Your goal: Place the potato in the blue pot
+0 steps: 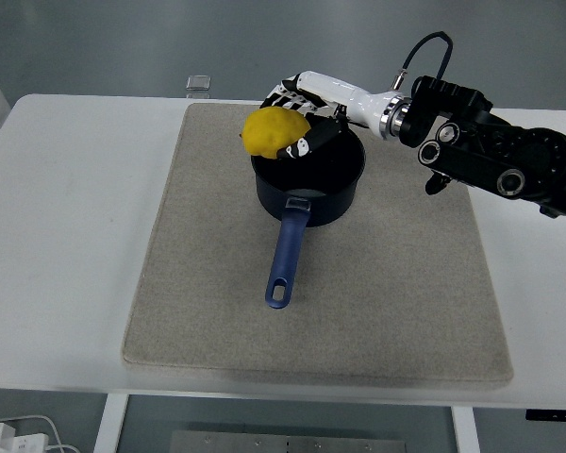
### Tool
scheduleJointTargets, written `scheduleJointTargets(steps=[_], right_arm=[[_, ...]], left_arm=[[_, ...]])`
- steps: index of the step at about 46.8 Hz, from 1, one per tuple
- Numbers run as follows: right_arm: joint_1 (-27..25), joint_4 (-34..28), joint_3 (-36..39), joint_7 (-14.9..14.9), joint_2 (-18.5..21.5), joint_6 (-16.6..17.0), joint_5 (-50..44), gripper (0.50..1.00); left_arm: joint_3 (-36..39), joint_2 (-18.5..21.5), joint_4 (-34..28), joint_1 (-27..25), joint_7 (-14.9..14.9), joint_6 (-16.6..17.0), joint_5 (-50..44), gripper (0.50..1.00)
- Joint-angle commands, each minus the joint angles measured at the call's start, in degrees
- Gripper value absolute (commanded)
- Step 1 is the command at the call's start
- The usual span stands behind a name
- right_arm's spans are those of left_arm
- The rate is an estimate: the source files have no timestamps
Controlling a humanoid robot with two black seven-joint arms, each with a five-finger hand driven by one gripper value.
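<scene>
Potato (274,131) is gripped in the right hand (297,118), fingers curled round it, up over the pot's (307,181) far-left rim (pot sits on the bench mat (396,283)).

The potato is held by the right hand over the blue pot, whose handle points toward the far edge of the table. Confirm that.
Only the handle is wrong. In the head view the blue pot points its handle toward the table's near edge. The right hand does hold the potato over it.

White table (66,208) under a beige mat (396,283), grey floor (123,42) beyond, evenly lit.
</scene>
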Motion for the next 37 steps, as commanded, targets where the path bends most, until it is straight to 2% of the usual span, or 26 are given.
scheduleJointTargets(steps=[1,21,22,23,24,27,37], right_arm=[[-0.97,-0.29,-0.15,0.04,0.14,-0.09,-0.34,0.5],[-2.82,-1.79,0.11,0.04,0.41,-0.71,-0.61,0.5],[-2.82,-1.79,0.11,0.04,0.41,-0.79,-0.52,0.553],[-2.82,-1.79,0.11,0.04,0.41,-0.79,-0.35,0.679],[-2.82,-1.79,0.03,0.04,0.41,-0.71,-0.34,0.755],[-2.82,-1.79,-0.06,0.04,0.41,-0.71,-0.43,0.935],[-2.91,-1.79,0.02,0.04,0.41,-0.71,-0.52,0.94]], left_arm=[[0.0,0.0,0.0,0.0,0.01,0.0,-0.01,1.0],[0.0,0.0,0.0,0.0,0.01,0.0,-0.01,1.0],[0.0,0.0,0.0,0.0,0.01,0.0,-0.01,1.0],[0.0,0.0,0.0,0.0,0.01,0.0,-0.01,1.0],[0.0,0.0,0.0,0.0,-0.08,0.0,0.07,1.0],[0.0,0.0,0.0,0.0,0.01,0.0,-0.01,1.0],[0.0,0.0,0.0,0.0,-0.08,0.0,-0.01,1.0]])
